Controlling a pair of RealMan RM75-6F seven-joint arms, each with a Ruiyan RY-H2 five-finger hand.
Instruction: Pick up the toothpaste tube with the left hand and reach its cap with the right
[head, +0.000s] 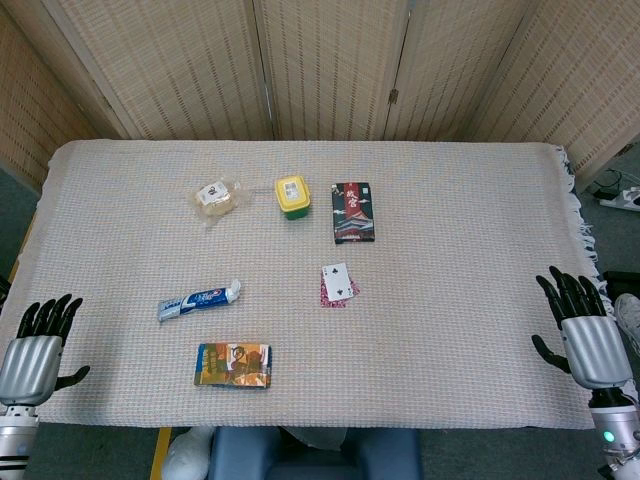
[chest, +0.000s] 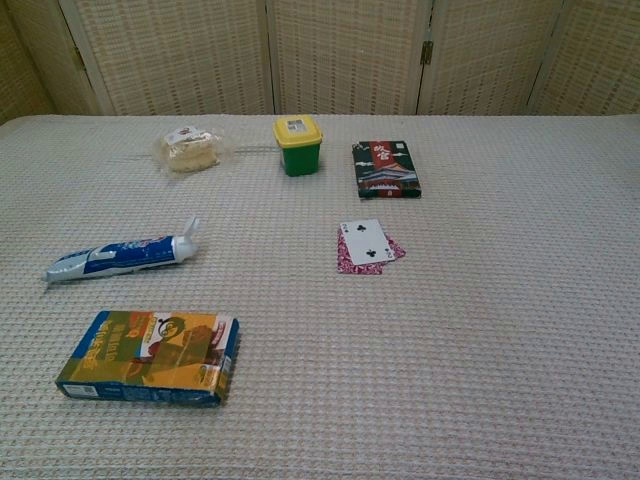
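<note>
The blue and white toothpaste tube (head: 197, 301) (chest: 115, 256) lies flat on the cloth, left of centre. Its white cap (head: 235, 290) (chest: 190, 236) points right and a little away from me. My left hand (head: 38, 350) hovers at the table's near left corner, fingers spread, holding nothing, well to the left of the tube. At the near right edge my right hand (head: 583, 328) is likewise spread and empty, far from the cap. Neither hand appears in the chest view.
A colourful flat box (head: 233, 365) (chest: 150, 357) lies just in front of the tube. Playing cards (head: 338, 284) (chest: 368, 245) sit at centre. Further back are a dark card box (head: 352, 212) (chest: 386, 169), a yellow-lidded green tub (head: 292, 196) (chest: 298, 144) and a bagged snack (head: 216, 196) (chest: 188, 149).
</note>
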